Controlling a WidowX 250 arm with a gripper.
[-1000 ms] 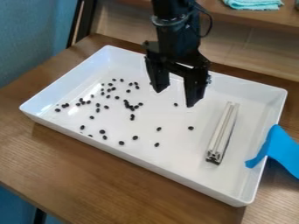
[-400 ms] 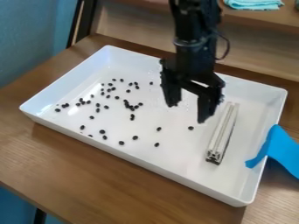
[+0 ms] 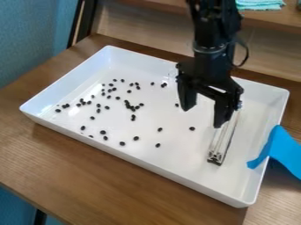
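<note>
I have the pale metal bar (image 3: 221,143) lying at about 3 to 4 o'clock from the middle of the white tray (image 3: 135,161), slanting from roughly 1 o'clock down to 7 o'clock. Its end toward 7 o'clock shows a slotted, darker face; part of its length toward 1 o'clock is hidden behind my claw (image 3: 204,118). I have the claw wide, its two fingers well apart with nothing gripped between them, pointing down over the tray at roughly 2 to 3 o'clock from the middle. One fingertip overlaps the bar in my view, but I can't tell whether they touch.

Small black beans (image 3: 103,132) are scattered over the tray floor, thickest toward 10 o'clock, with looser ones at 8 and 6 o'clock. I see one lone bean just off the claw toward 8 o'clock, and a few more off toward 11 o'clock from it. At 4 o'clock a blue strip (image 3: 286,151) hangs over the tray's wall, reaching inside and out past it. The tray sits on a brown wooden surface (image 3: 88,176). Beyond, toward 1 o'clock, a turquoise cloth (image 3: 260,4) lies on a wooden shelf (image 3: 273,18).
</note>
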